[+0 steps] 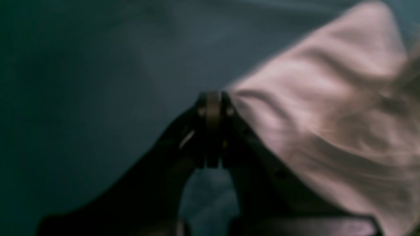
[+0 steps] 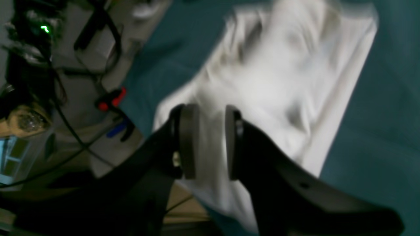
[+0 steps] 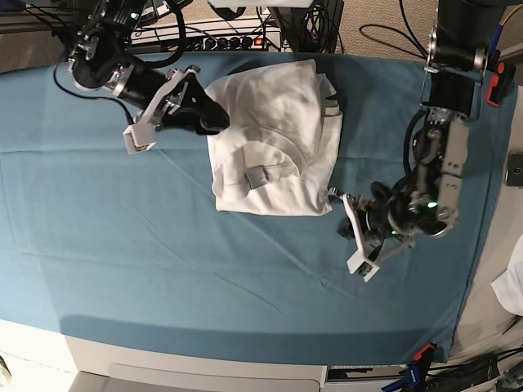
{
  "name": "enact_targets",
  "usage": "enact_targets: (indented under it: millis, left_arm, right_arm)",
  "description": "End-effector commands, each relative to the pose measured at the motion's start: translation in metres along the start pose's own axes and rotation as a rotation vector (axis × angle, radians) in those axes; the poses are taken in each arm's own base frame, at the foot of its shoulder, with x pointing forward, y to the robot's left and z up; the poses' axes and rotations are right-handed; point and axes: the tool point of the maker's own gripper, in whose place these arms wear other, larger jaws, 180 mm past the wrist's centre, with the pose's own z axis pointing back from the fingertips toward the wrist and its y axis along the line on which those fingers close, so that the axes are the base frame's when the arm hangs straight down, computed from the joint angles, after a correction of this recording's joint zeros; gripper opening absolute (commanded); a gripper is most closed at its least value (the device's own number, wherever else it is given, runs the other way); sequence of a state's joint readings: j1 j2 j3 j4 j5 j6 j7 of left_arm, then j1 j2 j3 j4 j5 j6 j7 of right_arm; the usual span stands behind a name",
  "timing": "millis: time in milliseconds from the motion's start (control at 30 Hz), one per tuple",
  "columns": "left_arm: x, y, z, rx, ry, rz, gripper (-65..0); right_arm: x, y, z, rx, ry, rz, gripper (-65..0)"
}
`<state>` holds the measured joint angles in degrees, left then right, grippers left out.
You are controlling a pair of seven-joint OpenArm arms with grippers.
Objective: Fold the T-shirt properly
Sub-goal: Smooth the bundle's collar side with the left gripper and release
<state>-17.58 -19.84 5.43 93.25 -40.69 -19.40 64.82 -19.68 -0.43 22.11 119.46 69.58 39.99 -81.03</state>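
The white T-shirt (image 3: 274, 135) lies partly folded on the teal-blue sheet (image 3: 122, 237) at the middle back, with a small label (image 3: 257, 176) showing on its front part. My right gripper (image 3: 219, 122) is at the shirt's left edge. In the right wrist view it (image 2: 210, 113) is open, with the shirt (image 2: 282, 72) showing below between the pads, and it holds nothing. My left gripper (image 3: 335, 194) is at the shirt's front right corner. In the blurred left wrist view it (image 1: 213, 98) is shut, and the shirt's (image 1: 321, 108) creases run out from the fingertips.
Cables and electronics (image 3: 237, 37) line the table's back edge next to the right arm's base. A phone (image 3: 515, 169) and a white cloth (image 3: 513, 286) lie beyond the table's right side. The sheet's front edge (image 3: 245, 347) is near the bottom.
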Motion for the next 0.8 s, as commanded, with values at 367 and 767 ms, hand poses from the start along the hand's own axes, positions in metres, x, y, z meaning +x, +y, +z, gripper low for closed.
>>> enact_targets:
  millis: [367, 767]
  left_arm:
    - [-0.013, -0.070, 0.048, -0.519, -0.202, 0.121, -65.0]
    - [-0.005, -0.152, 0.000, -0.681, -0.252, 0.224, -65.0]
  right_arm:
    - [0.019, 0.046, 0.004, 0.082, -0.126, 0.000, -55.4]
    - [-0.042, 0.030, -0.045, 0.158, 0.018, -0.218, -65.0]
